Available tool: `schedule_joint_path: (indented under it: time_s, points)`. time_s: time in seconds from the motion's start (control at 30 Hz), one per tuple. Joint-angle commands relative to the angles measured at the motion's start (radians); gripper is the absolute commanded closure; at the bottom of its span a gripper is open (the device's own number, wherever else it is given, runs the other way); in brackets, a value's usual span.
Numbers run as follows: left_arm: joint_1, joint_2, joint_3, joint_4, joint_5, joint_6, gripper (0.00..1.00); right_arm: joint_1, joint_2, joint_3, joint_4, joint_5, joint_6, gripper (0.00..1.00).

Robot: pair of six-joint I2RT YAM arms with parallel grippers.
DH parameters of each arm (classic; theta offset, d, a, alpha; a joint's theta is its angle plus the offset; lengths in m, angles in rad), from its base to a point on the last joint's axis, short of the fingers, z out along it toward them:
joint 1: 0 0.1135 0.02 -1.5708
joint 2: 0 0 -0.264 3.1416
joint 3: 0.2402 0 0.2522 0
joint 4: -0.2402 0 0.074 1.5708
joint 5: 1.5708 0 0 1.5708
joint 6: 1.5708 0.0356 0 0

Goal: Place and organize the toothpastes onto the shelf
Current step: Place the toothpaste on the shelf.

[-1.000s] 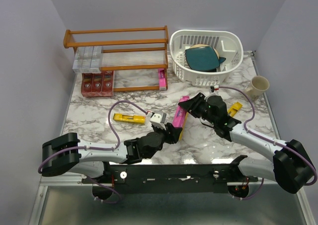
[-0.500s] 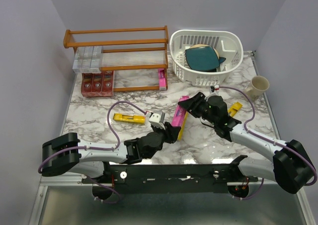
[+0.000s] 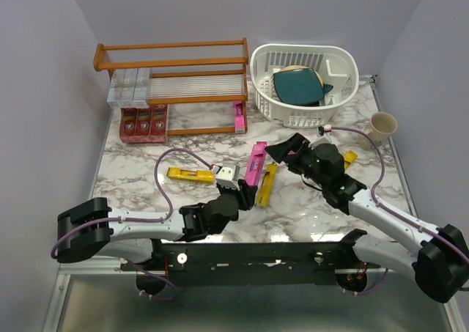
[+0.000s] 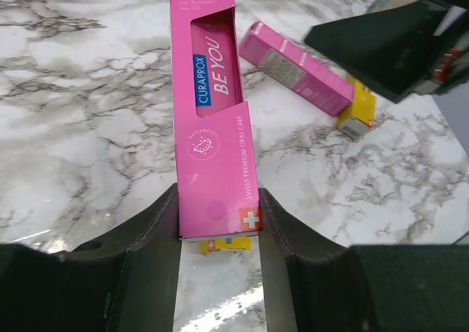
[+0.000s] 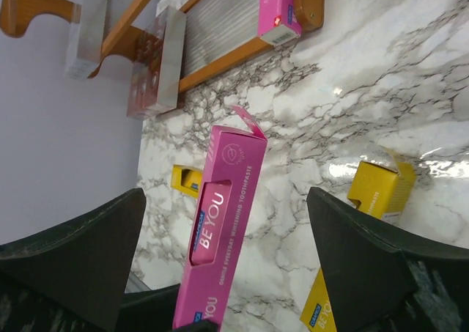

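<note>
Mid-table, just ahead of the arm bases: got the left gripper [image 4: 218,200] pinching the near end of a magenta-pink toothpaste carton [image 4: 212,119], fingers [image 4: 150,237] pressed against both long sides. Reads "BE YOU" on the face, with the far flap popped open and aimed roughly toward the shelf [image 3: 198,89]. Seems to sit just over a yellow carton [image 3: 266,187] lying flat on the marble table [image 3: 132,163], judging by the sliver of yellow peeking out under the gripped end.

Right beyond that open flap, the right gripper [image 5: 226,191] spread wide, one finger either side of the pink box in its own camera, touching neither side. From the left wrist view, a second pink carton [image 4: 297,68] flat on the marble below that gripper.

Back left, the shelf partly stocked: silver-grey cartons [image 3: 130,86] bunched at the left end of the clear-slat tier, red cartons [image 3: 143,121] lined up below them, plus one more pink carton [image 3: 238,116] along the right side rail at the bottom. Also loose on the table: another yellow carton [image 3: 189,174] left of the left gripper, and a short yellow one [image 3: 348,157] by the right arm. White basket [image 3: 300,114] beside the shelf, cup [image 3: 382,125] out at the far right edge.
</note>
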State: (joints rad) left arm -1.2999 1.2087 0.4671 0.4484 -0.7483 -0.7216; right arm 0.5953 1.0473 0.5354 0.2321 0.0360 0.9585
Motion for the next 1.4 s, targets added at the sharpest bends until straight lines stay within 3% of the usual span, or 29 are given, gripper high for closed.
schedule_joint_path:
  time_s: [0.0,0.13,0.33,0.5,0.77,1.07,1.37]
  points:
    - [0.065,-0.058,0.016,-0.137,-0.069,0.008,0.77,-0.003,-0.127,0.014,-0.17,0.165,-0.124,0.0]
    - [0.157,-0.083,0.016,-0.224,-0.024,0.008,0.77,-0.003,-0.237,-0.002,-0.229,0.287,-0.184,0.0]
    - [0.323,-0.092,0.036,-0.272,0.035,0.074,0.77,-0.003,-0.375,0.009,-0.336,0.354,-0.253,0.0]
    - [0.439,0.006,0.094,-0.22,0.085,0.157,0.78,-0.003,-0.46,0.029,-0.425,0.455,-0.355,0.0]
    - [0.611,0.251,0.252,-0.085,0.22,0.275,0.8,-0.003,-0.59,-0.052,-0.387,0.582,-0.448,0.0]
    - [0.683,0.511,0.454,0.012,0.314,0.349,0.81,-0.003,-0.603,-0.077,-0.372,0.616,-0.454,0.0]
    - [0.728,0.652,0.602,0.021,0.345,0.37,0.81,-0.003,-0.593,-0.086,-0.356,0.624,-0.461,0.0]
